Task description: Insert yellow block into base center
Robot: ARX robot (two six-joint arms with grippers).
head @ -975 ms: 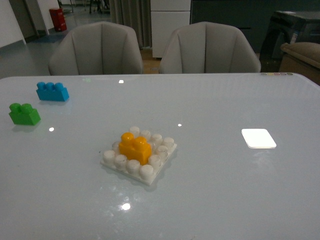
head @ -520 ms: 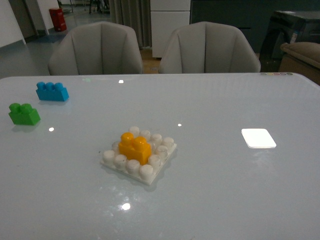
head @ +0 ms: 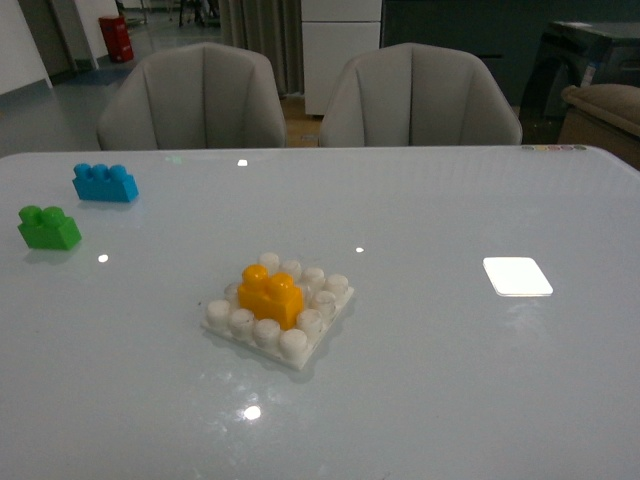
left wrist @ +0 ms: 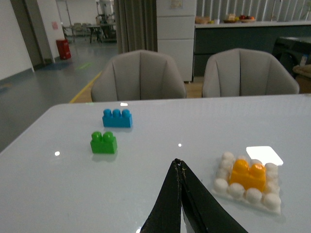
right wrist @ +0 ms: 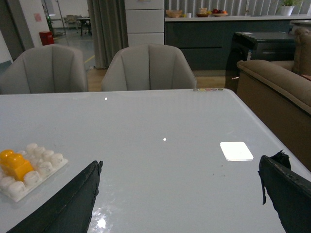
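Note:
The yellow block (head: 271,293) sits upright on the middle studs of the white studded base (head: 300,350), near the table's centre; it also shows as the yellow block (left wrist: 248,174) on the base (left wrist: 224,184) and the yellow block (right wrist: 15,165) on the base (right wrist: 48,158). Neither arm appears in the front view. My left gripper (left wrist: 179,163) is shut with nothing in it, held above the table short of the base. My right gripper (right wrist: 181,167) is open wide and empty, over bare table to the right of the base.
A green two-stud brick (head: 48,227) and a blue three-stud brick (head: 104,183) lie at the table's far left. A smooth white square patch (head: 517,276) lies to the right. Two grey chairs (head: 195,96) stand behind the table.

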